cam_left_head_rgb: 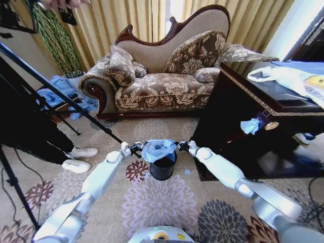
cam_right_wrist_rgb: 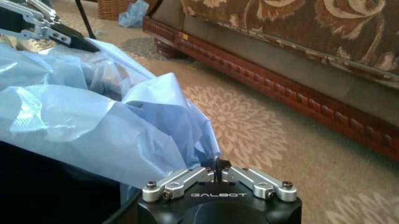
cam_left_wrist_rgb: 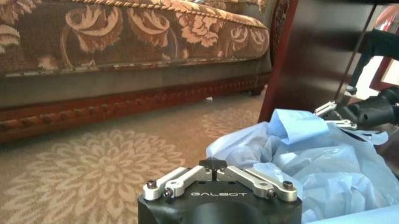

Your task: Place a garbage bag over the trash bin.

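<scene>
The black trash bin point(cam_left_head_rgb: 163, 168) stands on the patterned carpet straight ahead of me. The pale-blue garbage bag point(cam_left_head_rgb: 158, 149) sits crumpled over its mouth and spreads past the rim. My left gripper point(cam_left_head_rgb: 135, 148) is at the bag's left edge and my right gripper point(cam_left_head_rgb: 182, 147) at its right edge, both level with the rim. In the left wrist view my left gripper point(cam_left_wrist_rgb: 216, 164) is shut, touching the film point(cam_left_wrist_rgb: 324, 172). In the right wrist view my right gripper point(cam_right_wrist_rgb: 216, 164) pinches a fold of the bag point(cam_right_wrist_rgb: 93, 121).
A floral sofa point(cam_left_head_rgb: 167, 76) stands behind the bin. A dark wooden cabinet point(cam_left_head_rgb: 263, 126) is close on the right, with a white plastic bag point(cam_left_head_rgb: 288, 78) on top. On the left are tripod legs point(cam_left_head_rgb: 61, 91), a person's white shoes point(cam_left_head_rgb: 78, 158) and blue cloth point(cam_left_head_rgb: 55, 91).
</scene>
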Tool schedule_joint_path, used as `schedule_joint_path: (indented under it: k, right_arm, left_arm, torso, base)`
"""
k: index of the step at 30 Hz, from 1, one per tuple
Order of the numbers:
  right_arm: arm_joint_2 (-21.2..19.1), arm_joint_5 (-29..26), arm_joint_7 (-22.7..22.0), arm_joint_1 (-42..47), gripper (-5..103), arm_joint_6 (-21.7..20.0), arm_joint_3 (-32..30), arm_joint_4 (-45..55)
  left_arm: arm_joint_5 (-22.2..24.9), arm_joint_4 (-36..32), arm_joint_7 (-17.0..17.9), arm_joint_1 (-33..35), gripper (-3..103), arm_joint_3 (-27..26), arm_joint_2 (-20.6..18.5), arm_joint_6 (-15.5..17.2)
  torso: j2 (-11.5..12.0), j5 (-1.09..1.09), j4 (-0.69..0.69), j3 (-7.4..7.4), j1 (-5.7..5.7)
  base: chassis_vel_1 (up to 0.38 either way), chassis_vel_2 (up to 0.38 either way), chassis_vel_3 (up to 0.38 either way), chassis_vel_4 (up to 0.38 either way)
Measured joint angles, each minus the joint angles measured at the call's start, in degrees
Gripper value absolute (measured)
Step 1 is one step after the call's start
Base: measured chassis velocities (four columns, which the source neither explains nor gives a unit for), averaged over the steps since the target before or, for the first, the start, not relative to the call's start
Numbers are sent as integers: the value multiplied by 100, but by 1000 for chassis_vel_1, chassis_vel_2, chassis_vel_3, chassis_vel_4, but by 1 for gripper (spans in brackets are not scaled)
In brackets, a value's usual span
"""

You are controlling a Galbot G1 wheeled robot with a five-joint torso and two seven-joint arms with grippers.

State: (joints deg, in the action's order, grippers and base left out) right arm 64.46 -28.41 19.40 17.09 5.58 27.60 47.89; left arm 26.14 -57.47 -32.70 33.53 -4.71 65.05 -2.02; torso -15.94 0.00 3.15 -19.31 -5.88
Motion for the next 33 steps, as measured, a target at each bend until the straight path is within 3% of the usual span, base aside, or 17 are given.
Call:
schedule_joint_path:
  k: [16, 33]
  right_arm:
    - [144, 119, 44, -54, 0, -5, 0, -180]
    - [175, 393, 69, -8, 0, 74, -4, -406]
  left_arm:
    - [357, 410, 428, -72, 0, 15, 161, 609]
    - [347, 410, 389, -1, 0, 36, 336, 711]
  torso:
    - [0, 0, 0, 0, 0]
    - [0, 0, 0, 0, 0]
  base:
    - [0, 0, 0, 0]
    - [0, 0, 0, 0]
